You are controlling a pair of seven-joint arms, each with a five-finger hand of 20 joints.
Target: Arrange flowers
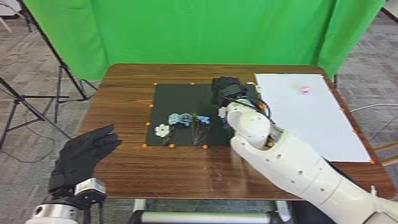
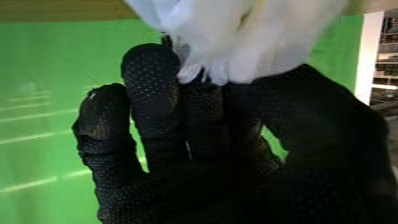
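In the head view my right hand is over the upper right part of the black mat. The right wrist view shows my right hand with its thumb and fingers pinching a white flower with soft, pale petals. Blue flowers lie near the mat's middle, with another small blue bloom beside them. Left of these is a white flower. A pink flower lies on the white sheet. At the table's left edge, my left hand is open and holds nothing.
The brown wooden table carries the mat and sheet side by side, with small orange markers around them. My right arm crosses the table's right half and covers part of the mat and sheet. A green curtain hangs behind the table.
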